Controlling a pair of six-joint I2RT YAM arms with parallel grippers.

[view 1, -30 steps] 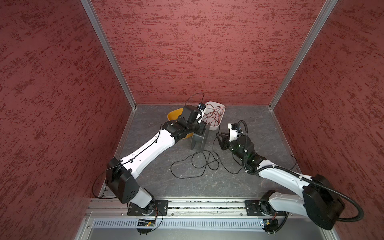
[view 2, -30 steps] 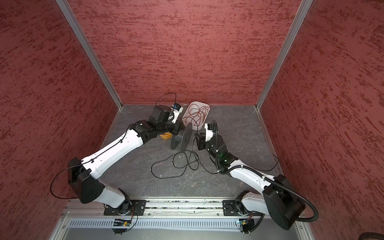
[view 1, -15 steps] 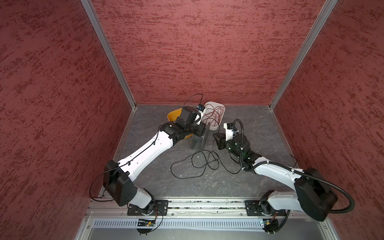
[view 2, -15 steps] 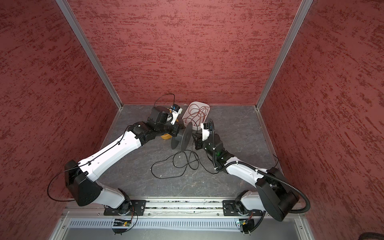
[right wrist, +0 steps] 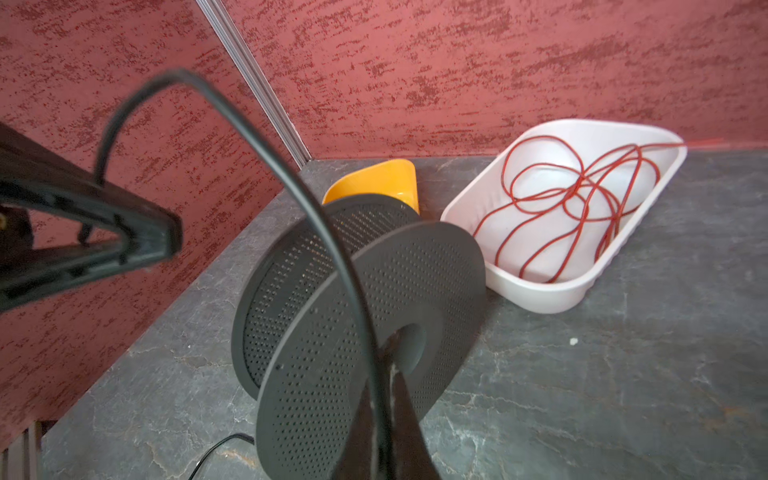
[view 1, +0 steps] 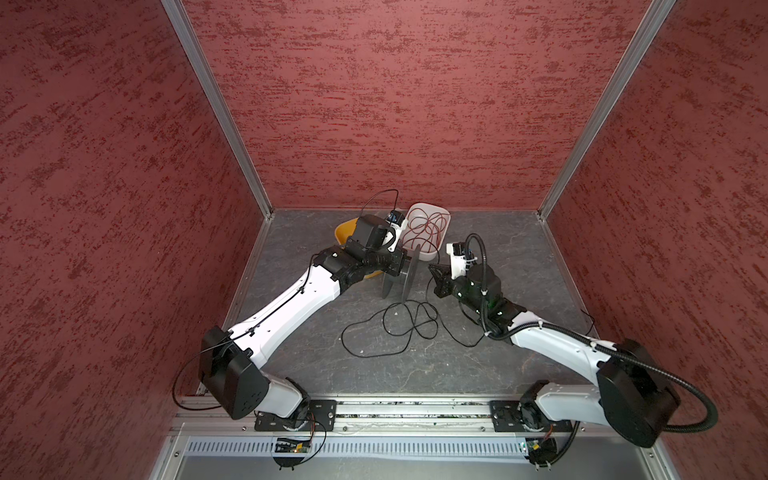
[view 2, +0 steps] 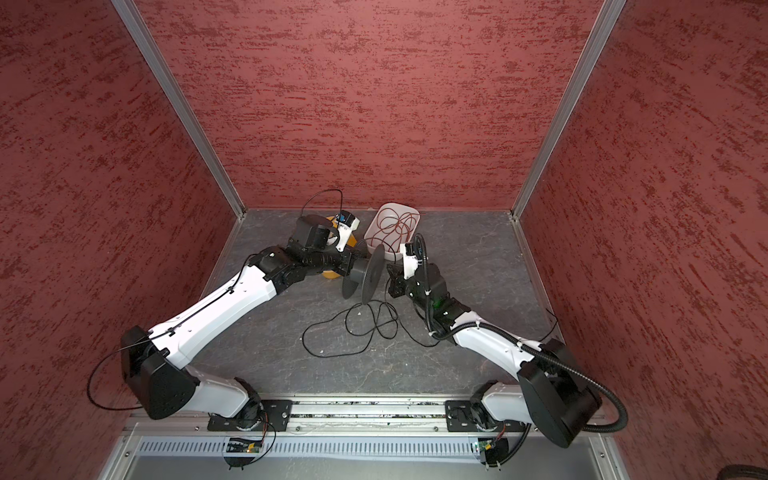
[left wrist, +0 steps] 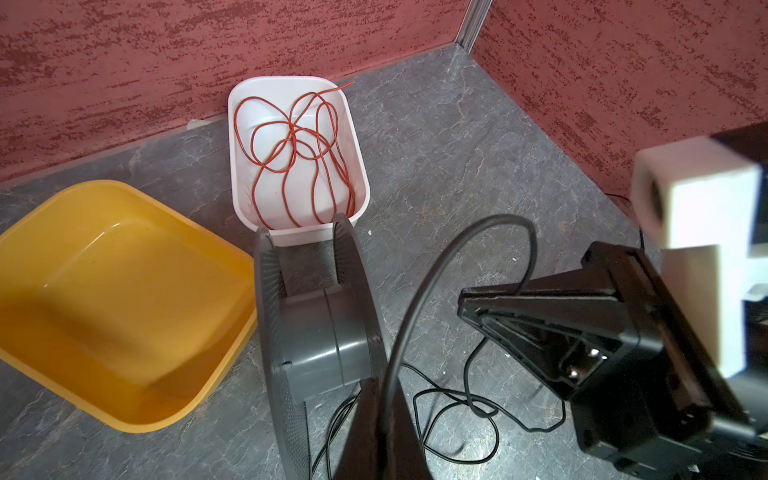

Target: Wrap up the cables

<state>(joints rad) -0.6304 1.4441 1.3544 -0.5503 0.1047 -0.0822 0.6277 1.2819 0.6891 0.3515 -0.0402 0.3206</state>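
Observation:
The cables are one thin black wire (view 1: 343,334) lying in loose loops on the grey floor in front of a dark grey spool (view 1: 409,278) that stands on its edge. In the left wrist view my left gripper (left wrist: 384,374) is shut on the wire (left wrist: 494,217) beside the spool (left wrist: 316,332). From there the wire arcs over to my right gripper (left wrist: 469,303). In the right wrist view the right gripper (right wrist: 384,361) is shut on the same wire in front of the spool's flange (right wrist: 415,282). Seen in a top view, the right gripper (view 1: 434,274) sits just right of the spool.
An empty yellow tray (left wrist: 124,422) lies left of the spool, partly under my left arm in both top views. A white tray (left wrist: 299,237) holding a tangled red wire (left wrist: 291,141) stands by the back wall. Red walls close in on three sides.
My right gripper has moved in toward the spool and closed on the black wire. The left arm and the floor loops have barely moved.

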